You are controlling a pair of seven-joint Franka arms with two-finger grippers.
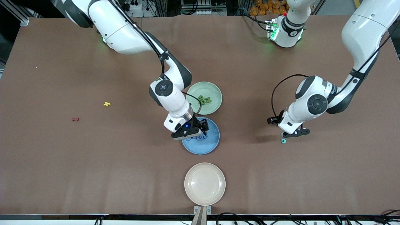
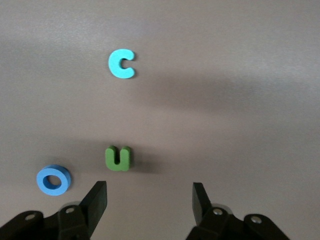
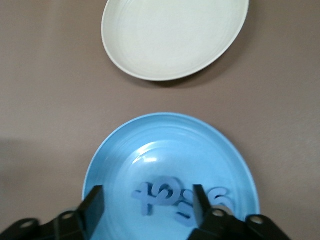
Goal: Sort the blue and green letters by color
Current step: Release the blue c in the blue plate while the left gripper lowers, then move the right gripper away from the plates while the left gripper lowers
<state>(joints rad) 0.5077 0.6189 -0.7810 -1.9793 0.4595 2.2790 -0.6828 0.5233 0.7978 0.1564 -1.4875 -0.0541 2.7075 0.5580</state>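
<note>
My right gripper [image 1: 194,132] hangs open and empty low over the blue plate [image 1: 200,151]. Several blue letters [image 3: 165,195] lie in that plate, under the open jaws [image 3: 148,200]. The green plate [image 1: 215,90] holds green letters [image 1: 204,100]. My left gripper [image 1: 295,133] is open and empty over the table toward the left arm's end. In the left wrist view the gripper [image 2: 150,196] is above a green U [image 2: 118,158], a blue O [image 2: 53,180] and a light blue C [image 2: 121,64]. In the front view only the C [image 1: 283,141] shows.
An empty cream plate [image 1: 204,183] sits near the table's front edge and also shows in the right wrist view [image 3: 175,35]. A tiny yellow letter [image 1: 107,104] and a tiny red letter [image 1: 75,119] lie toward the right arm's end of the table.
</note>
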